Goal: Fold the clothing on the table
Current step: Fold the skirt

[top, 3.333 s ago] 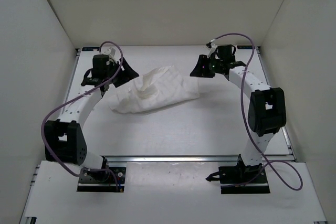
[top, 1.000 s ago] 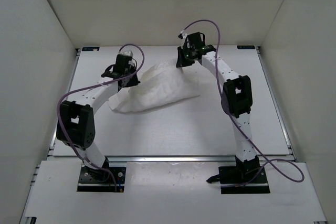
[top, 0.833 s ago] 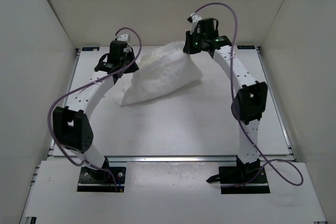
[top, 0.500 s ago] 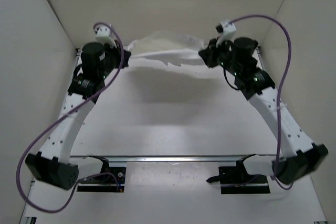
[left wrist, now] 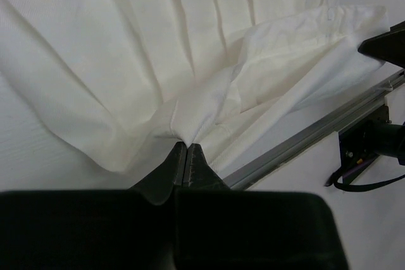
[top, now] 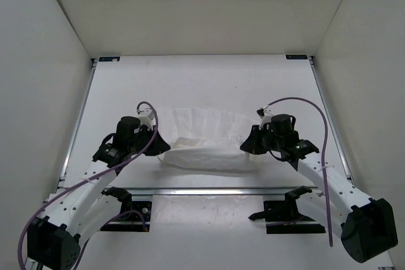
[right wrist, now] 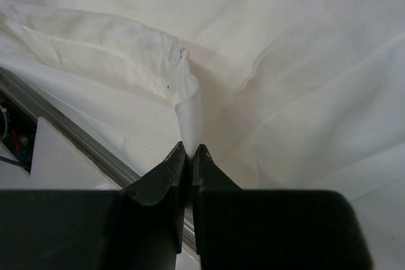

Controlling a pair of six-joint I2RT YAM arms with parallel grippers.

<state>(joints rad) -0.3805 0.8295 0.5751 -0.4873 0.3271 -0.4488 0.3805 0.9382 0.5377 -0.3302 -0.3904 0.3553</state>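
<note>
From the top view, both arms sit low and drawn in. The cloth (top: 205,140) lies stretched between them on the table (top: 202,80), just beyond the rail (top: 209,190). The left gripper (top: 161,147) pinches one end and the right gripper (top: 245,145) the other. I reckon they hold well apart so the fabric stays taut and lays flat. A thicker band runs between the two tips, and a thinner sheet fans out ahead of them.

On to the left wrist: jaws pressed tight on a gathered bunch right at the tips. Pleats radiate ahead from the pinch, and the rail runs off to the right.

Right wrist now: jaws clamped on a hem corner that stands up just ahead of the tips. Smooth cloth spreads ahead and to the right, with the rail to the left.

What's changed? Half a second ago the arms were raised and the cloth hung in the air at the far end. Now it's down near the rail. Before that it lay as a crumpled heap.
</note>
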